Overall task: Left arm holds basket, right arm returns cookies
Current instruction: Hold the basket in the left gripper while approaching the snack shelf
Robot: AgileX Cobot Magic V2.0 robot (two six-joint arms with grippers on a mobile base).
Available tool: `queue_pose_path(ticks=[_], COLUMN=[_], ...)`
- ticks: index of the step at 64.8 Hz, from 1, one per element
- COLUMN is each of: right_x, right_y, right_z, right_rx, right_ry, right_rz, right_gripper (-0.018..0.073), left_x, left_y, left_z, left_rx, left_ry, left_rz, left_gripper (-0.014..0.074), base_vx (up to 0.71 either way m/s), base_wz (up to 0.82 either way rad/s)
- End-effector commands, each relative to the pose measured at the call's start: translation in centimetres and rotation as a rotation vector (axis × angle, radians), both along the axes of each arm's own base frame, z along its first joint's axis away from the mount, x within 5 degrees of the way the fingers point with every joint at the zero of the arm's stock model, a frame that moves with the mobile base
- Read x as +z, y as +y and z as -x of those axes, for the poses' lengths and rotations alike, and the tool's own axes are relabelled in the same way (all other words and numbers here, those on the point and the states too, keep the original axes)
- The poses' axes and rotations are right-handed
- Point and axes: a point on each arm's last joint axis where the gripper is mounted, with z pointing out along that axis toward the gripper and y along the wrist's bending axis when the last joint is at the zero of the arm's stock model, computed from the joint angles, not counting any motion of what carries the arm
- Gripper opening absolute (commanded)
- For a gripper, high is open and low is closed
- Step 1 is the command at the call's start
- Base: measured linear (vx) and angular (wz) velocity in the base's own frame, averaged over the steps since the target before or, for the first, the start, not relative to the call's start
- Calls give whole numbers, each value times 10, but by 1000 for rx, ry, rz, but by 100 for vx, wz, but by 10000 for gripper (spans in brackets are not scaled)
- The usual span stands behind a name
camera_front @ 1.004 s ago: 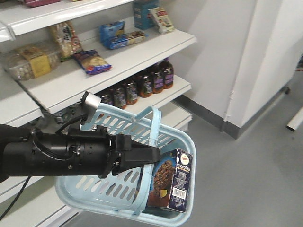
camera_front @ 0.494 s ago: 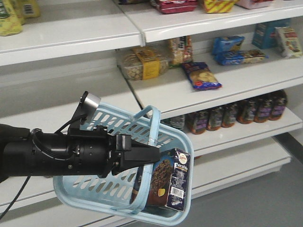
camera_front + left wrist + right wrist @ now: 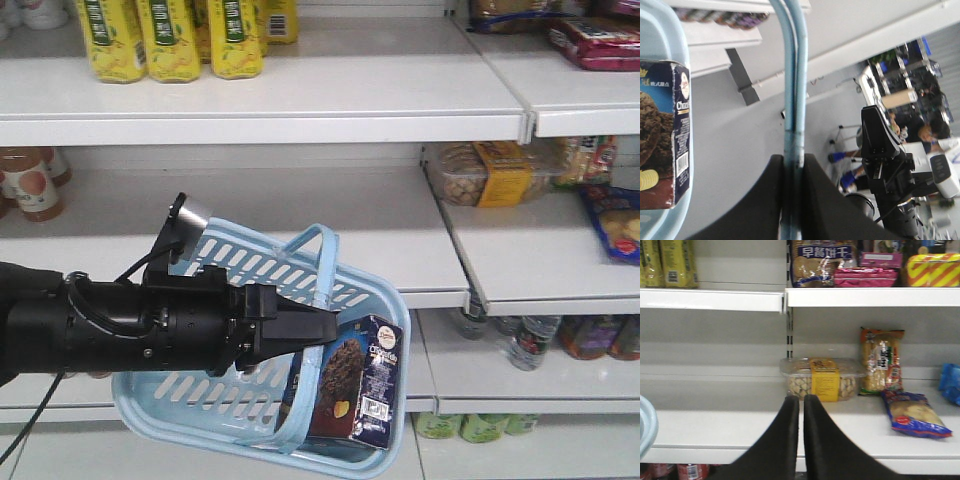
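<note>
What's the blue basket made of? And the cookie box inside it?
The basket looks like moulded plastic, smooth with a slight sheen: it is one even light blue, with rounded corners and neat slots in its walls. The cookie box looks like printed cardboard, perhaps a little glossy: it has sharp folded edges and flat sides, with a picture and a barcode printed on it.

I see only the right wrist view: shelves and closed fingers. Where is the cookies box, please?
Observer: The cookies stand inside the basket, at its end on the right of the front view.
Operator: Does the left arm hold the basket?
Observer: Yes. The left gripper has its fingers shut on the handle.
Operator: Is the box upright?
Observer: Nearly upright, barcode side toward the front camera.
</note>
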Motion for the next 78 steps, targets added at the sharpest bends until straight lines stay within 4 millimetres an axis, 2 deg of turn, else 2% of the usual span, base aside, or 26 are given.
queue_pose_path(ticks=[1,24,78], right_x=[2,2,2], right_y=[0,0,0], right_z=[1,1,1], right_rx=[1,1,1], right_ry=[-72,-72,-72], right_rz=[9,9,9], right_gripper=[-11,-11,-11], left_x=[27,27,27], left_y=[-3,-3,-3], left_z=[3,3,3], left_rx=[-14,-14,-14], left_ry=[-36,-36,-36], left_rz=[119,119,119], left_gripper=[-6,-6,-6], base_vx=[13,12,7], base_wz=[52,27,0])
